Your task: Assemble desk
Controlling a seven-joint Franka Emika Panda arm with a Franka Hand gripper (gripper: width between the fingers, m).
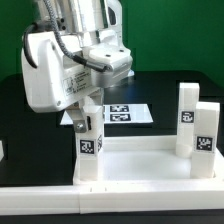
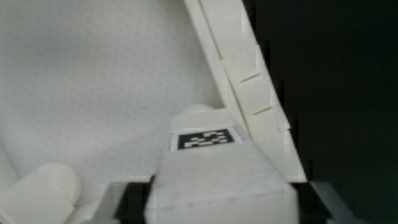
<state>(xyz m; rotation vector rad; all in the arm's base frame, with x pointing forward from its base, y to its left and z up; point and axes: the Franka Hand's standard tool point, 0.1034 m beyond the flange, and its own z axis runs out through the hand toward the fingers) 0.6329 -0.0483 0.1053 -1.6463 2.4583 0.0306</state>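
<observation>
Between the claw (image 2: pixel 210 195) fingers, seemingly, a leg (image 2: pixel 217 160).

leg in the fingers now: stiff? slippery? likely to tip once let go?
The leg looks like rigid, blocky plastic, so probably stiff. Its smooth white faces may slip. Tall and narrow, standing at the panel corner, it could tip if not seated.

bulky white glossy arm (image 1: pixel 55 75), grey wrist block, black cable.

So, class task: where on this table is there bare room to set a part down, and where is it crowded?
Free: the black table on the exterior view's right, behind the two standing legs, and the desk panel's open middle between its rims. Crowded: the exterior view's left, where the gripper meets a leg beside the marker board.
</observation>
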